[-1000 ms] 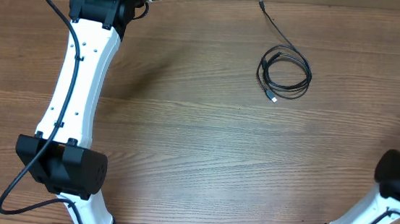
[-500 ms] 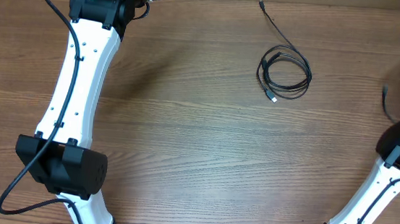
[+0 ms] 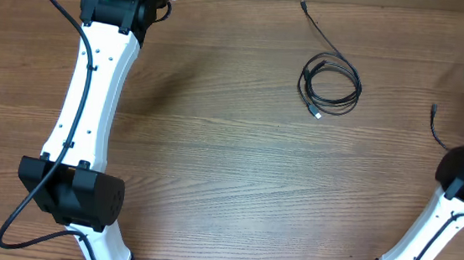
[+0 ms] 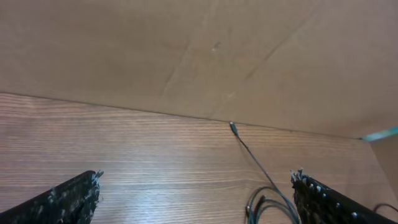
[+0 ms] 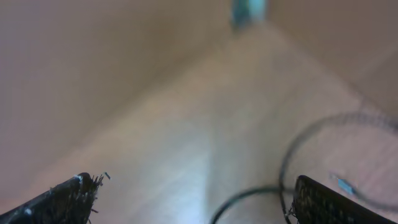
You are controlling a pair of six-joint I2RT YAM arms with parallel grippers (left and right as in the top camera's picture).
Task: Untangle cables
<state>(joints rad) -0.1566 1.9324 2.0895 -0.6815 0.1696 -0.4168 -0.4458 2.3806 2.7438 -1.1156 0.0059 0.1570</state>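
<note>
Even soft light; overhead sharp; right wrist view motion-blurred.

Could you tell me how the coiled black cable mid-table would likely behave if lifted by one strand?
The coiled cable is thin and loosely looped, so it would probably sag and uncoil. Its straight tail would likely drag behind. Being thin, it is probably light.

Wood-grain table [image 3: 228, 172]; plain brown backboard [image 4: 186, 50], possibly cardboard, behind.

Cable coil [image 3: 330, 84] on table [image 3: 229, 163], right-centre
</note>
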